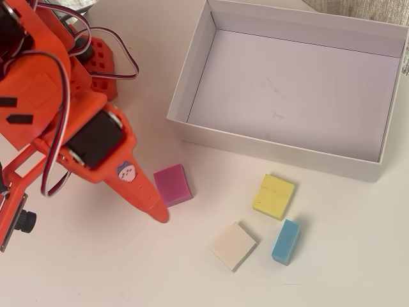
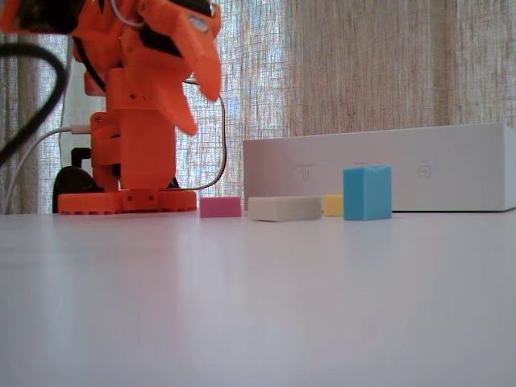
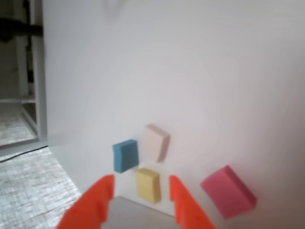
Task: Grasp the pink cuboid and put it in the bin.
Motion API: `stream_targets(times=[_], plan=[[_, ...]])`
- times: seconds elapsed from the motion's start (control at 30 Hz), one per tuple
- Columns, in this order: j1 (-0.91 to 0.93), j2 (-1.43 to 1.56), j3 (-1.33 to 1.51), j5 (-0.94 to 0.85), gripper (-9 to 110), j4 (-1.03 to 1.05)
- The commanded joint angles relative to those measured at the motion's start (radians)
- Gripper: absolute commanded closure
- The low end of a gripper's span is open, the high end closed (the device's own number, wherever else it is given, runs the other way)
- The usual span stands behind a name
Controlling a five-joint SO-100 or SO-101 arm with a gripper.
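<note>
The pink cuboid [image 1: 172, 185] lies flat on the white table, just in front of the bin's near left corner; it also shows in the fixed view [image 2: 220, 207] and at the lower right of the wrist view [image 3: 228, 192]. The bin [image 1: 287, 144] is a big, shallow white box and is empty; the fixed view shows its side wall [image 2: 387, 169]. My orange gripper [image 1: 158, 211] hangs in the air above and beside the pink cuboid, well off the table in the fixed view [image 2: 201, 109]. Its jaws stand apart and hold nothing [image 3: 141, 183].
A yellow block [image 1: 273, 196], a cream-white block [image 1: 234, 245] and a blue block on its edge [image 1: 285, 241] lie to the right of the pink cuboid, in front of the bin. The arm's base [image 2: 125, 197] stands at the left.
</note>
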Motion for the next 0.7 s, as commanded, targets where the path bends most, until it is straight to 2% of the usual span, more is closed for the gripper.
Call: stream_targets(times=[0.0,0.13,0.23,0.4,0.53,0.67], plan=[[-0.023,-0.169,-0.186,-0.101,79,-0.012],[-0.032,-0.400,-0.456,-0.155,79,0.055],[-0.035,-0.606,-0.742,-0.239,83,0.206],[-0.008,-0.874,-1.154,-0.397,80,0.391],[0.000,-0.985,-1.289,-0.557,76,0.497],[0.005,-1.011,-1.270,-0.609,72,0.577]])
